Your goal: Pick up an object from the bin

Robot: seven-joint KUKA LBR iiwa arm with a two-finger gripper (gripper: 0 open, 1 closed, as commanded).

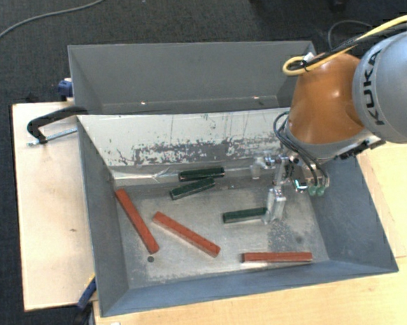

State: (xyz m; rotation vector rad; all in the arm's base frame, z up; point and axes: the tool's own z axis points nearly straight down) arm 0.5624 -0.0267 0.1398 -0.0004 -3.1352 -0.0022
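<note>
My gripper (274, 207) hangs low over the right half of the bin floor. It sits right at the right-hand end of a short dark green bar (244, 215) that lies flat, pointing left to right. I cannot make out whether it touches the bar. A red bar (277, 257) lies flat just in front of the gripper, near the bin's front wall.
Two more dark green bars (201, 173) (191, 189) lie near the back wall. A long red bar (185, 234) lies slanted mid-floor and another red bar (136, 220) by the left wall, with a small dark speck (151, 259) beside it. The arm's orange cover looms over the right rim.
</note>
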